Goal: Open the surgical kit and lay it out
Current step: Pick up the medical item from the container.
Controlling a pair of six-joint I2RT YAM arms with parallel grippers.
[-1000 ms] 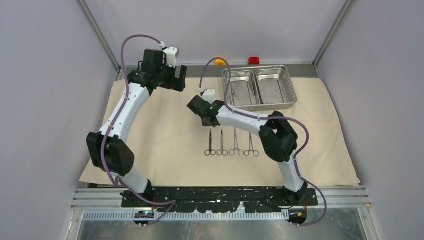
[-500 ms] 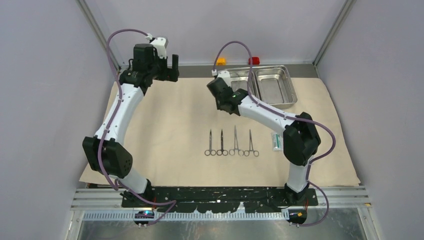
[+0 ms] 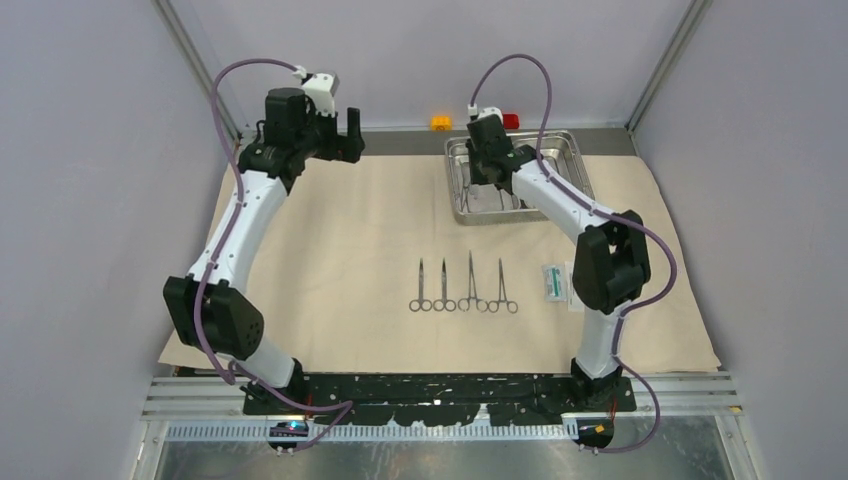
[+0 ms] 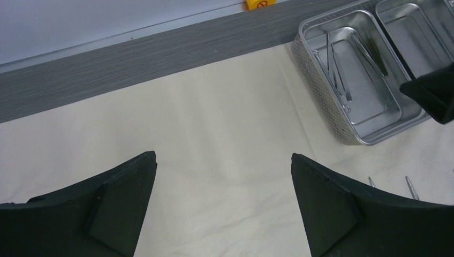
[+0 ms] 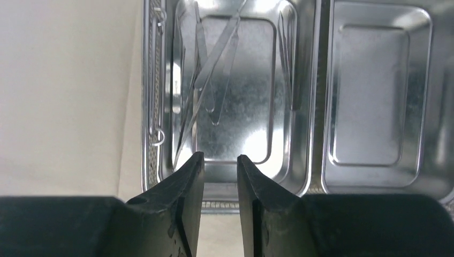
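now right claw (image 5: 220, 157) hovered half-released, empty, over left compartment of tray (image 5: 320, 107), at far right of cloth (image 5: 64, 80). left claw (image 4: 223, 156) wide released, empty. tweezers (image 5: 224, 52) inside tray: probably light, stiff, slick; best pinched mid-shaft.

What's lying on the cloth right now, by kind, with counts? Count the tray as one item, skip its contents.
Ring-handled tools: 4 (2 scissors, 2 clamps)
Packets: 2 visible, one white/teal, one white and partly hidden
Steel tray: 1
Total: 7
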